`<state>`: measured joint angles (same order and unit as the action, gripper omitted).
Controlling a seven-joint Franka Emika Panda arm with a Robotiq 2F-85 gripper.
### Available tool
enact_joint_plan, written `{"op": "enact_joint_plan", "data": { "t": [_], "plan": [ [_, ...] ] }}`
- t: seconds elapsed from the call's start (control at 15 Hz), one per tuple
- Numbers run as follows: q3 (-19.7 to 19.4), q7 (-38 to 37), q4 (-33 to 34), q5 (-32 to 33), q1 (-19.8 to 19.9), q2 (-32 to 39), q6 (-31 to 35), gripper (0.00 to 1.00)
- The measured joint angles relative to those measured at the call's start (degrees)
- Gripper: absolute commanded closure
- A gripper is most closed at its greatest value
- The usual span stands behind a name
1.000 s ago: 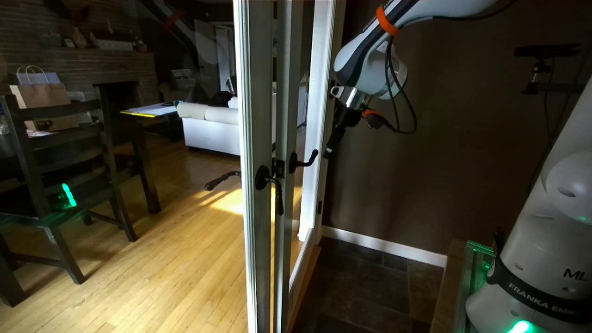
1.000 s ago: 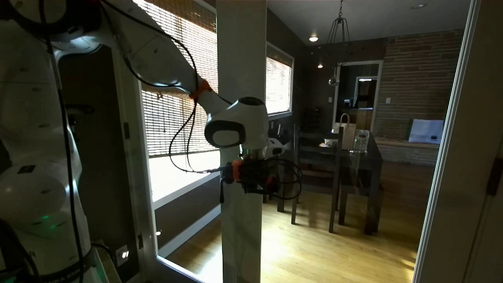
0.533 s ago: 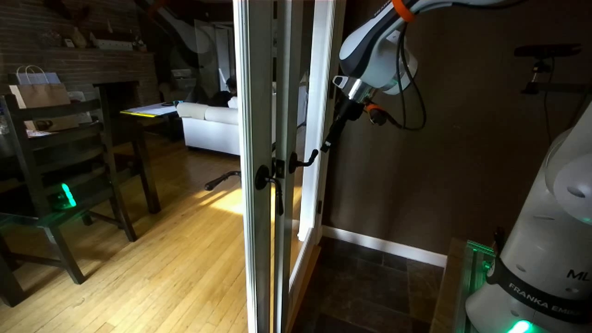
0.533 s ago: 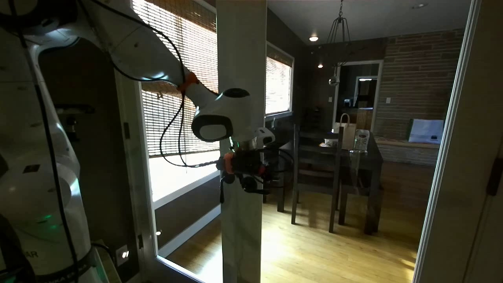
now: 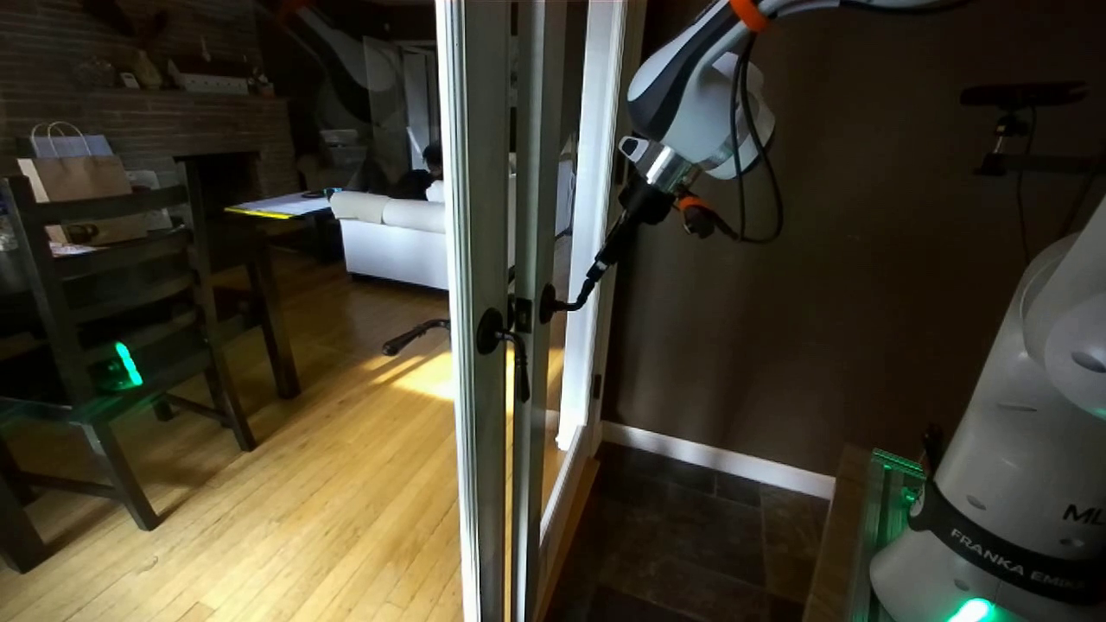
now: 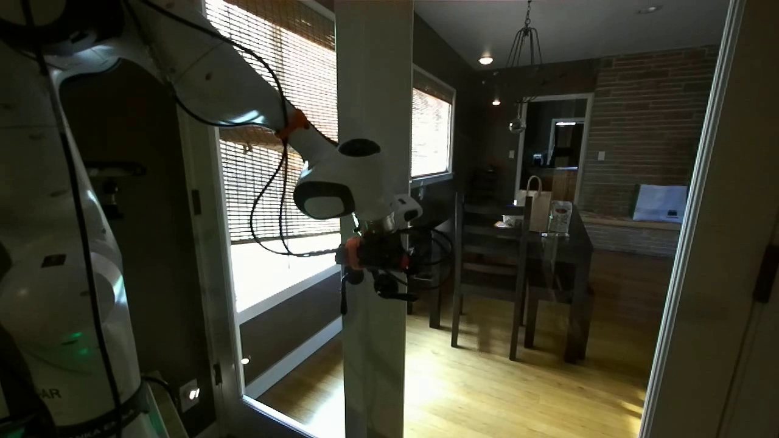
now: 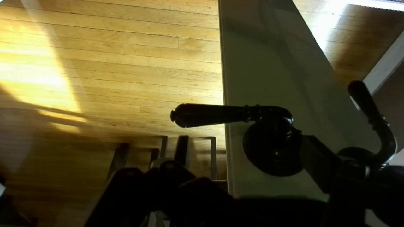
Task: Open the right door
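The right door (image 5: 542,225), a white-framed leaf with a tall glass pane, made up the far half of the pair in an exterior view, its stile next to that of the matching leaf (image 5: 484,199). Its dark lever handle (image 7: 217,115) sat at mid-height on its left edge; in the wrist view I saw the lever in profile, with the round base plate (image 7: 271,154) behind its bend. I had the gripper (image 5: 596,269) slanting downward from above, its tips meeting the lever's free end by line of sight in an exterior view; actual contact I could not tell. I read the gripper as released: in the wrist view the fingers (image 7: 318,164) stood spread apart, dark and poorly lit, one overlapping the edge of the base plate. The neighbouring handle (image 7: 363,97), on the matching leaf, was just beside, its lever pointing down in both exterior views. The arm (image 6: 347,176) reached in front of the stiles. Through the panes I noted a sunlit wooden floor (image 7: 142,72), a dark chair (image 6: 490,286) at a table (image 6: 572,249) bearing a paper bag (image 6: 540,213), a white sofa (image 5: 393,250), and a woven blind (image 6: 243,194) over the window's upper part.
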<state>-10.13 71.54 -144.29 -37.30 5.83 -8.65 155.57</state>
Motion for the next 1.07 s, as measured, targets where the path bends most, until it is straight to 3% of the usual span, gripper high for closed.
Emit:
{"op": "enact_joint_plan", "data": {
  "t": [0.53, 1.07],
  "plan": [
    [0.0, 7.0, 0.7, -7.0, -0.6, 2.3, 0.8, 0.97],
    [0.4, 13.6, 2.8, -13.8, -2.5, 5.1, 1.9, 1.00]
  ]
}}
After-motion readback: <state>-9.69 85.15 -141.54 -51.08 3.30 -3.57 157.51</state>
